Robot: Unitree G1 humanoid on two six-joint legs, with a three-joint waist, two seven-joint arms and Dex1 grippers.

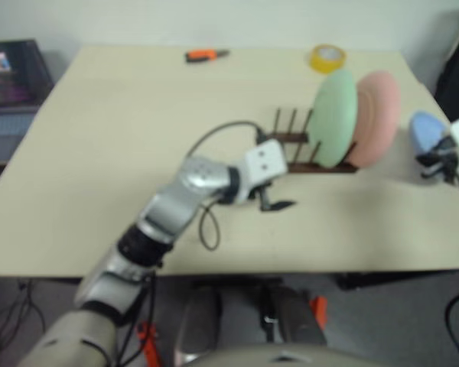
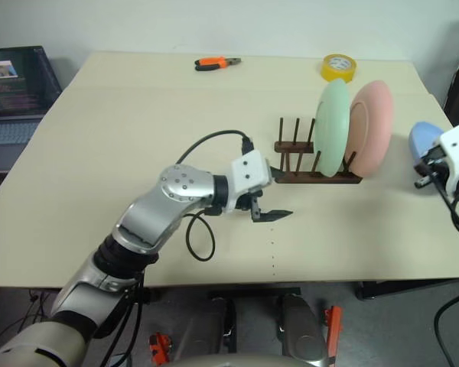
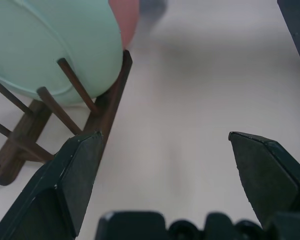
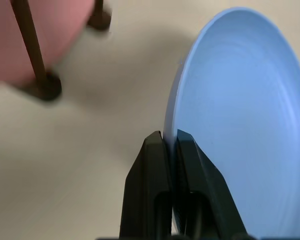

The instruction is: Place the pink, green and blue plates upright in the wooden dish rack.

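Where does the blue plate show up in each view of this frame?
Left eye view: blue plate at the right edge, right of the pink plate.
Right eye view: at the right edge, beside the pink plate.
Left wrist view: not in it.
Right wrist view: clamped by the right gripper.
Shared landmark: the pink plate.

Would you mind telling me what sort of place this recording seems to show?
Probably a lab or workshop bench rather than a kitchen: the plain table carries orange pliers and a roll of yellow tape, and an open laptop sits beside it.
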